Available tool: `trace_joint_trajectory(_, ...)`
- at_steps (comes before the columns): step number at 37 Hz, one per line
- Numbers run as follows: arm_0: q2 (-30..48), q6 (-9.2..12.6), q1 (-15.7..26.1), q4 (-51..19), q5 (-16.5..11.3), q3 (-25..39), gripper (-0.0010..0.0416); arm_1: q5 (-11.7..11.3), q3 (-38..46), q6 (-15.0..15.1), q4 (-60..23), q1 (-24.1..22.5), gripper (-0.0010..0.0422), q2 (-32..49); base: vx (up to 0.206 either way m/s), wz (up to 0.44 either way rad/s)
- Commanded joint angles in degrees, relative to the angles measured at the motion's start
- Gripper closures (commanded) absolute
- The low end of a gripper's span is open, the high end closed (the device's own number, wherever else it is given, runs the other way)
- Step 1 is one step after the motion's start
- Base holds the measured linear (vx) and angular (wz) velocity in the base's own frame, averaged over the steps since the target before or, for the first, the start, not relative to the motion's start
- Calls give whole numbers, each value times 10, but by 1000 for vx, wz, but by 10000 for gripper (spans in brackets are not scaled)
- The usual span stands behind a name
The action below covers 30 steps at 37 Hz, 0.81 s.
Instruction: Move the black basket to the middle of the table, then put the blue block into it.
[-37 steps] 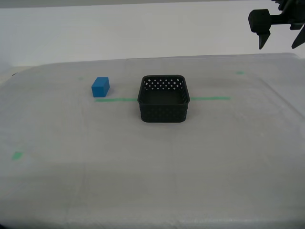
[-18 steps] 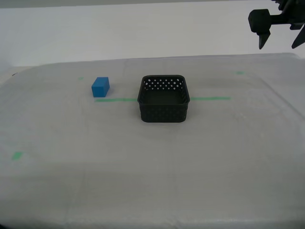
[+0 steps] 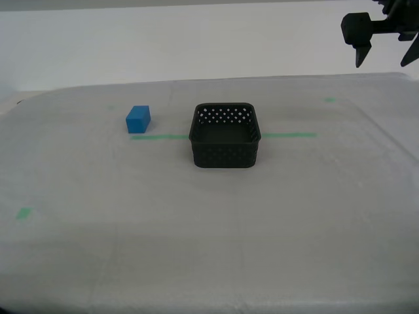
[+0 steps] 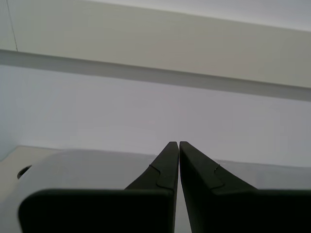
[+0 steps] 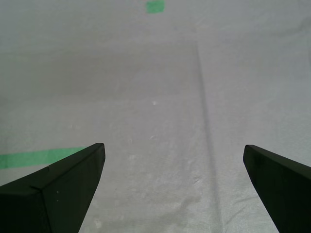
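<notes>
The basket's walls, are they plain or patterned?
Patterned: the black basket has rows of small round holes in its walls, clearest in the exterior view.

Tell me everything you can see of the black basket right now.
The black basket is a small square tub with rounded corners, apparently plastic, its low walls pierced by rows of small round holes. It stands upright and empty on the table, near the middle of the exterior view, over the green tape line, which shows on both sides of it. The blue block sits apart from it toward the exterior view's left. Nothing but the table touches it, and no gripper is near it.
</notes>
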Motion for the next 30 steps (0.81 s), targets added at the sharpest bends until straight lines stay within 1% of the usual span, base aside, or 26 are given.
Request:
trace_joint_trajectory(1,0,-1,0,0,2,0,7,6,21,-1,-50,0,412,0,0,0)
trace_joint_trajectory(8,0,-1,0,0,2,0,7,9,71,-1,-174,-1,412,0,0,0)
trace_joint_trajectory(14,0,-1,0,0,2,0,7,8,108,-1,-259,-2,412,0,0,0)
trace_joint_trajectory(20,0,-1,0,0,2,0,7,8,133,-2,-302,-3,412,0,0,0)
trace_joint_trajectory(30,0,-1,0,0,2,0,7,7,177,-4,-403,-11,412,1,0,0)
